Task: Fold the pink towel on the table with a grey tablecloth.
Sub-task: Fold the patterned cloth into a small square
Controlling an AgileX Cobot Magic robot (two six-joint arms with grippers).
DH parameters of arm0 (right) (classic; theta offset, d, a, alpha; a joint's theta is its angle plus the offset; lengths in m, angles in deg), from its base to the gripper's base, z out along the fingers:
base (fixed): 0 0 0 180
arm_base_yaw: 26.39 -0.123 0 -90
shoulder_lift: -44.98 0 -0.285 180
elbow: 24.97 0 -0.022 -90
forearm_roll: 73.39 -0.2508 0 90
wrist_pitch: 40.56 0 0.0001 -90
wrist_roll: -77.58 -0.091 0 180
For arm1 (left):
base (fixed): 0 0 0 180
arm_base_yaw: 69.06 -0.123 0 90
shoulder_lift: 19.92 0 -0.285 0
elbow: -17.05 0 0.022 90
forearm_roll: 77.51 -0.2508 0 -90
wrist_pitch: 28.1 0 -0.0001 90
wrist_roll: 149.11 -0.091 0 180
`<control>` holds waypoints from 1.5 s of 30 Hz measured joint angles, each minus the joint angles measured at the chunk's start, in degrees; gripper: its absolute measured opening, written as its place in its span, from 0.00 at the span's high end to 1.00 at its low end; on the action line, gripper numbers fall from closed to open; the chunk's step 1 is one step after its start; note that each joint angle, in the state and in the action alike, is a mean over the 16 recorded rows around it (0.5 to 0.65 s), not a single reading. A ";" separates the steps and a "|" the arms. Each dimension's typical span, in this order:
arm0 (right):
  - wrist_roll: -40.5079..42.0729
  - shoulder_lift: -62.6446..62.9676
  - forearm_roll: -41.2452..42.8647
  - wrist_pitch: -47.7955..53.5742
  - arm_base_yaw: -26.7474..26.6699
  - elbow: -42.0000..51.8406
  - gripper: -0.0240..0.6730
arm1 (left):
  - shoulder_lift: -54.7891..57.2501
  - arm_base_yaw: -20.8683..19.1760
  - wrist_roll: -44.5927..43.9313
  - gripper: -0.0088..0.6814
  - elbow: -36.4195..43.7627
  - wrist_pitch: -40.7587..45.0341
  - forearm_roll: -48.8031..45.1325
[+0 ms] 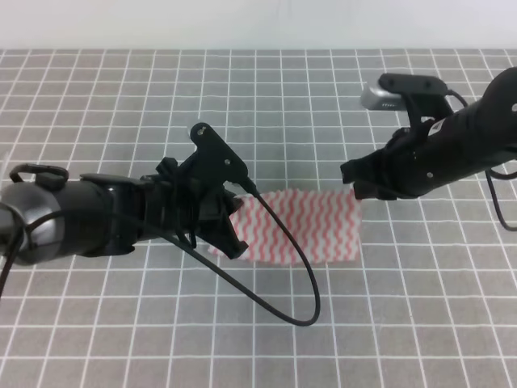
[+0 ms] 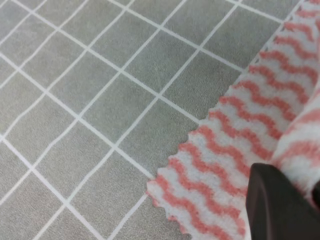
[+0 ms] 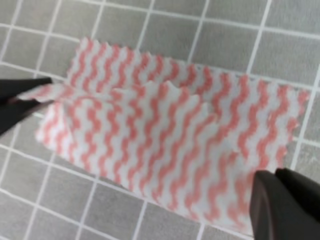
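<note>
The pink towel [image 1: 299, 228] lies on the table with a grey tablecloth [image 1: 323, 97], doubled over, with a top layer showing in the right wrist view [image 3: 165, 135]. My left gripper [image 1: 234, 222] is shut on the towel's left edge. Its dark finger [image 2: 280, 205] shows at the bottom right of the left wrist view, with the cloth [image 2: 240, 130] lifted over it. My right gripper [image 1: 354, 191] is shut on the towel's far right corner, and its fingers [image 3: 287, 205] pinch the cloth. The left gripper's fingers [image 3: 20, 97] hold the opposite corner.
A black cable [image 1: 283, 275] from the left arm loops over the cloth in front of the towel. The white wall edge [image 1: 258, 32] bounds the table at the back. Gridded grey cloth surrounds the towel on all sides.
</note>
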 joint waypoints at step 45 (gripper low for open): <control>-0.14 -10.88 -2.45 -9.51 0.74 -0.01 0.99 | 2.80 0.00 -0.56 0.99 -0.08 -0.38 0.08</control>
